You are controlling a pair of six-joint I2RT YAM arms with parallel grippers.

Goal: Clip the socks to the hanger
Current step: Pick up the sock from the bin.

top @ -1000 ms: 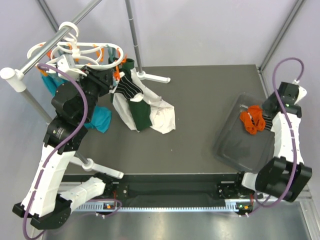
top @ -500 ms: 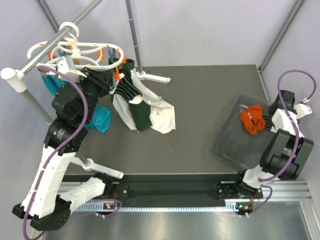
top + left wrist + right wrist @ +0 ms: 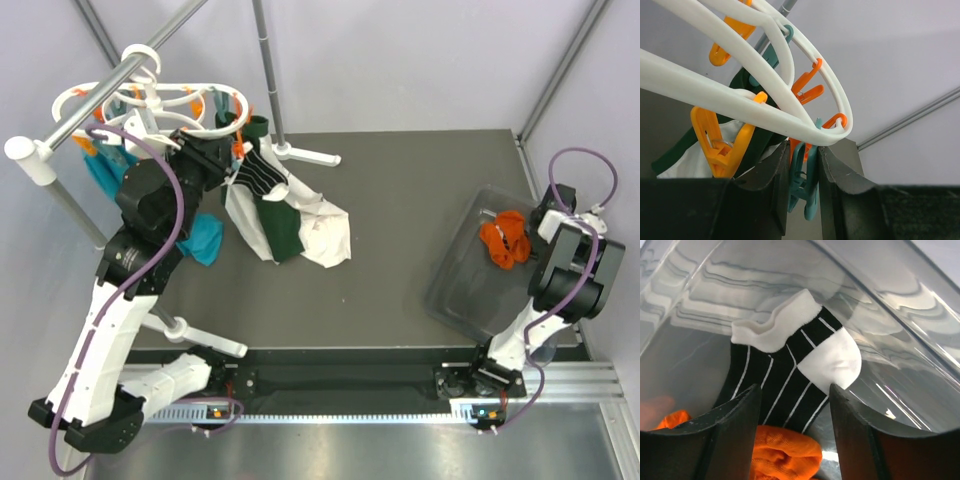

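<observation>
The left hand (image 3: 804, 165) is clamped on a teal plastic peg (image 3: 808, 200) under the white oval plastic hanger (image 3: 740, 107); squeeze until it gapes. The right hand (image 3: 795, 395), fingers apart, stands over the dark white-striped fabric sock (image 3: 775, 375) in the clear plastic tub (image 3: 900, 340). Pinch only its cuff, clear of the orange socks (image 3: 785, 450).

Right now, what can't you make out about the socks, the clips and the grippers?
Top view: right gripper hidden beneath its own wrist.
Right wrist view: lower end of striped sock covered by orange sock.
Left wrist view: teal clip flanked by left gripper; whether its mouth is open is unclear.
</observation>
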